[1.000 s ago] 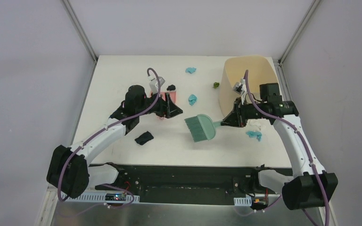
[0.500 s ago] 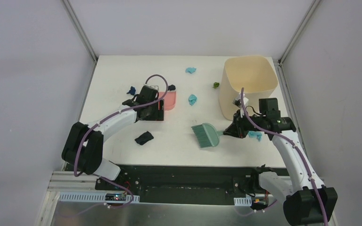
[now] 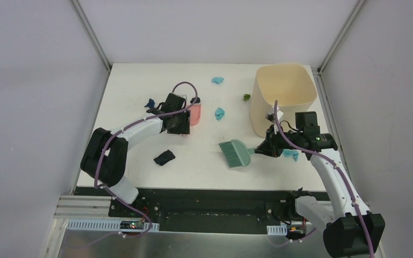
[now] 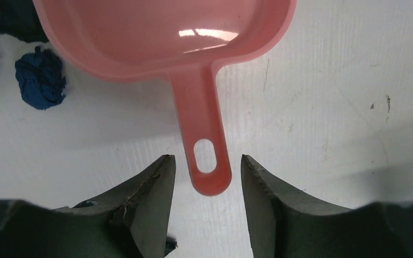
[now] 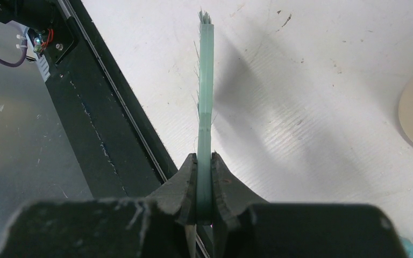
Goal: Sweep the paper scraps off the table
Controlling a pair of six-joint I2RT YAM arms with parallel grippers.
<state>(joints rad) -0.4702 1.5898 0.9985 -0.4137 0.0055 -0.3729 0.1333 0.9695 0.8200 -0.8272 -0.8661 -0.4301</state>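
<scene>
From above, you see the paper scraps (image 3: 220,113) scattered over the table (image 3: 134,80) — teal, black and blue ones, plus an olive one near the beige bin (image 3: 284,86). The teal brush (image 3: 235,153) shows just in front of that bin.

At your left wrist, the left claw (image 4: 207,161) is released, its fingers either side of the handle of the pink dustpan (image 4: 161,32) without touching it. A blue scrap (image 4: 40,78) lies beside the pan.

At your right wrist, the right claw (image 5: 204,185) is clenched on the brush — seen edge-on.

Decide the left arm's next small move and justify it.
Probably close the left gripper on the handle of the pink plastic dustpan. The handle's end lies between its open fingers, apparently untouched, while the right gripper is shut on the teal hand brush, ready to sweep.
</scene>
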